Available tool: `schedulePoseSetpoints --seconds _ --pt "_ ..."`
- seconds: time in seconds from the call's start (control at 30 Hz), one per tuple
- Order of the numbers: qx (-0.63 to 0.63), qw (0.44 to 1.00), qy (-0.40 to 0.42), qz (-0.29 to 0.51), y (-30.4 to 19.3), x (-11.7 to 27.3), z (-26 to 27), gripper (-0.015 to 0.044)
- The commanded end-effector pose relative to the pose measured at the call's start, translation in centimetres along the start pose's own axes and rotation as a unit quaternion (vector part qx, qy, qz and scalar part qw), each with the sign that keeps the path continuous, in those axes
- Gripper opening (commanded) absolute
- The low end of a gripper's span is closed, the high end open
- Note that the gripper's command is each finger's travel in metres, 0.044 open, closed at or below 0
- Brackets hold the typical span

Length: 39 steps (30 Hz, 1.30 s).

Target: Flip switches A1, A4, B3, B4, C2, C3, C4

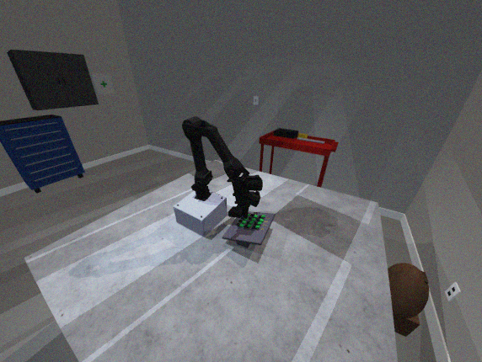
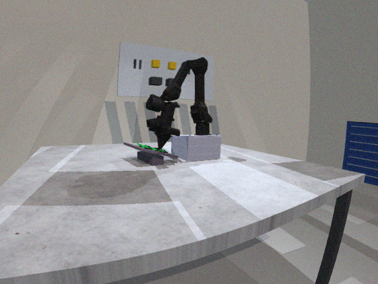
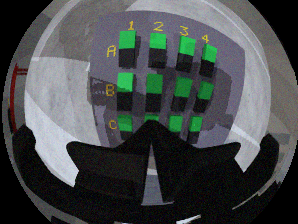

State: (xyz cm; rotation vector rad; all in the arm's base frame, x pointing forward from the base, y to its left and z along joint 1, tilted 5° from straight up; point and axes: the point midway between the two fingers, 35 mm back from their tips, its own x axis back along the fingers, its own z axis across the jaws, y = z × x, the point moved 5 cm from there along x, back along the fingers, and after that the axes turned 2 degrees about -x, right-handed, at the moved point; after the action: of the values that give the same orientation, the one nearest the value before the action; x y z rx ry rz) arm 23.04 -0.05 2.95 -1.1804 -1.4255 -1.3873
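Gripper's (image 1: 238, 214) (image 2: 160, 149) (image 3: 151, 131) shut, tip over row C's C2 (image 3: 151, 118); probably pressing C2, then C3 (image 3: 175, 123) at 3 o'clock.

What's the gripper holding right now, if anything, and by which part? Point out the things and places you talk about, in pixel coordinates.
Nothing; the gripper (image 1: 238, 215) (image 2: 160, 149) (image 3: 150, 123) is shut, its fingertips together at the panel (image 1: 242, 235) (image 2: 129, 145) (image 3: 111, 30).

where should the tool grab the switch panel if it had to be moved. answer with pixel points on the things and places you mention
Probably the raised edge of the switch panel (image 1: 236, 235) (image 2: 130, 145) (image 3: 107, 31) beyond row A, coming from the side away from the arm, one finger above and one below. The plate is thin, tilts up there and overhangs the block (image 1: 243, 243) (image 2: 150, 158), leaving room underneath.
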Motion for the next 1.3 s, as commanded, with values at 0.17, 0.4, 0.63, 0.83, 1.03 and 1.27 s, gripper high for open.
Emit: schedulePoseSetpoints --seconds 0.17,0.4,0.63,0.83,1.03,1.27 --pt "0.002 1.0 0.001 -0.01 0.0 4.9 0.0 0.0" --pt "0.002 1.0 0.001 -0.013 -0.4 6.5 -0.2 0.0" --pt "0.003 1.0 0.0 -0.013 -2.1 6.2 -2.7 0.0" --pt "0.003 1.0 0.0 -0.025 -2.3 2.9 -2.7 0.0" --pt "0.003 1.0 0.0 -0.025 -2.3 2.2 -2.7 0.0" --pt "0.003 1.0 0.0 -0.025 -2.2 1.5 -2.7 0.0"
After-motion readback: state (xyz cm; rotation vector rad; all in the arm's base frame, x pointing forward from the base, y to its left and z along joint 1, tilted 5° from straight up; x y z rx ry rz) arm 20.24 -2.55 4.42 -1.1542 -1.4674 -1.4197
